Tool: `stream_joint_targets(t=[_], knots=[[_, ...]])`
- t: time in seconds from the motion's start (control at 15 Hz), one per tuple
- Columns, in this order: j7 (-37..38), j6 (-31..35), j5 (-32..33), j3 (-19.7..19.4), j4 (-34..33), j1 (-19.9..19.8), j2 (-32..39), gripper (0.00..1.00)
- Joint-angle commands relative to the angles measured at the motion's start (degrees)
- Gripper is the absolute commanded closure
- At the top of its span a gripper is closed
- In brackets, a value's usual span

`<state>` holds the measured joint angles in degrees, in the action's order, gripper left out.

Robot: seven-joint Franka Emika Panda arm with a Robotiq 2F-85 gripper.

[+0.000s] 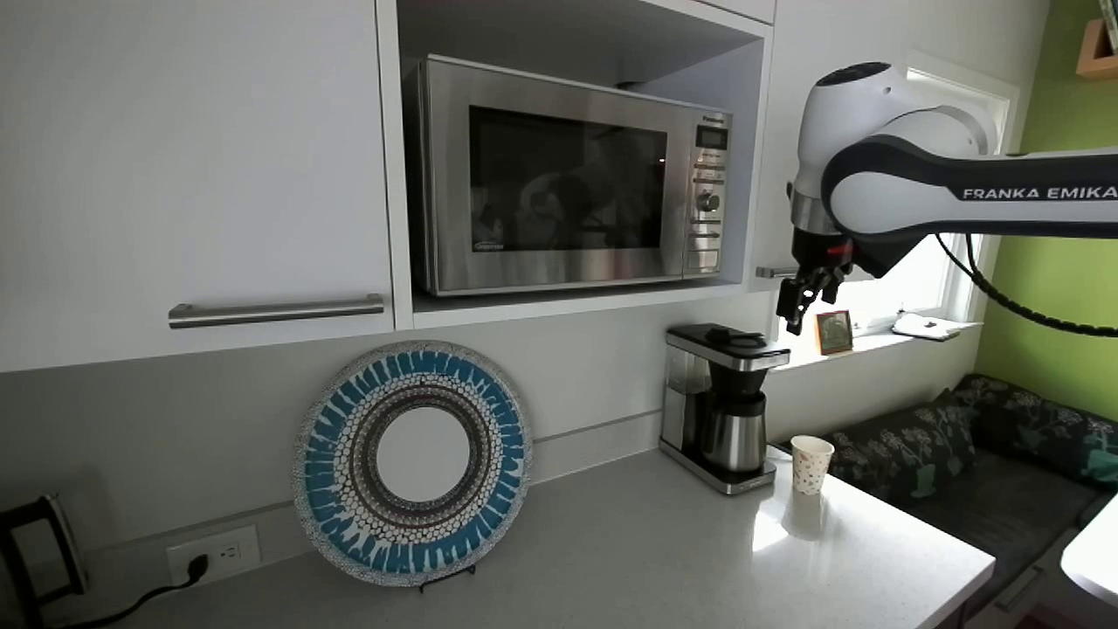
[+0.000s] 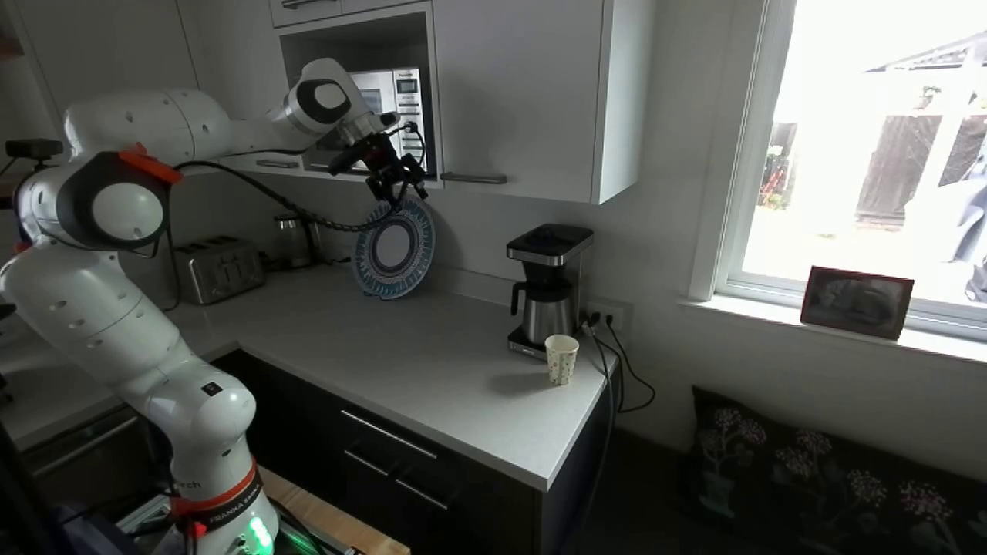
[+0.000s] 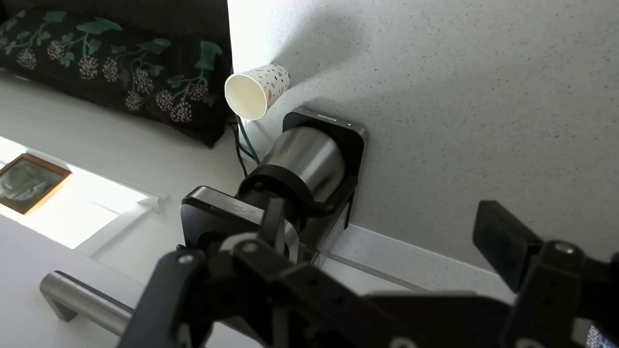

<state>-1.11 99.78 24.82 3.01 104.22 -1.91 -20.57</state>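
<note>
In an exterior view, counter (image 1: pixel 611 559) across bottom, microwave (image 1: pixel 572 179) upper centre, coffee maker (image 1: pixel 734 419) standing on counter right of centre. In wrist view, claw (image 3: pixel 387 234) across bottom, partly covering coffee maker left of centre, fingers (image 3: pixel 503 241) wide apart; cup (image 3: pixel 258 92) upper left, upright on counter just beside the coffee maker.

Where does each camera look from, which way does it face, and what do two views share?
In an exterior view, from before the wall cabinets, facing the microwave; outer arm and tool show.
In an exterior view, from beside the robot, facing the counter and window; arm and base show.
Wrist view: from the arm's end, facing down at the coffee maker and cup; the tool's spread fingers show.
Both exterior views share microwave, plate, coffee maker and cup.
</note>
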Motion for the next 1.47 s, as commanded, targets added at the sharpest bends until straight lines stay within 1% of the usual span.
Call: stream_joint_targets(t=[0.0, 0.07, 0.27, 0.33, 0.53, 0.87, 0.93, 1.0, 1.07, 1.13, 1.2, 1.27, 1.4], knots=[[-0.86, 1.10, 3.20, 0.19, 0.91, 0.01, -0.48, 0.00], [-2.43, 4.65, 3.45, -0.28, 2.35, 0.64, -1.03, 0.00], [-5.38, 13.80, 5.95, 0.14, 4.01, 1.38, -1.27, 0.00], [-5.68, 17.21, 5.50, 0.10, 4.72, 1.76, -1.47, 0.00], [-9.71, 22.78, 2.92, -0.28, 5.53, 3.16, -2.07, 0.00], [-18.60, 28.79, 1.38, -0.94, 6.74, 5.31, -3.48, 0.00], [-20.50, 29.53, 0.66, -1.18, 6.92, 5.82, -3.63, 0.09], [-22.41, 30.17, -0.07, -1.42, 7.23, 6.32, -3.80, 0.26], [-24.35, 30.92, -0.90, -1.72, 7.66, 6.87, -3.99, 0.32], [-26.21, 31.30, -1.72, -2.02, 7.96, 7.33, -4.16, 0.43], [-27.89, 32.22, -2.28, -2.30, 8.68, 7.73, -4.46, 0.49], [-29.26, 32.85, -2.63, -2.47, 9.17, 7.95, -4.58, 0.58], [-31.05, 31.54, -3.68, -2.66, 9.83, 8.18, -4.21, 0.72]])
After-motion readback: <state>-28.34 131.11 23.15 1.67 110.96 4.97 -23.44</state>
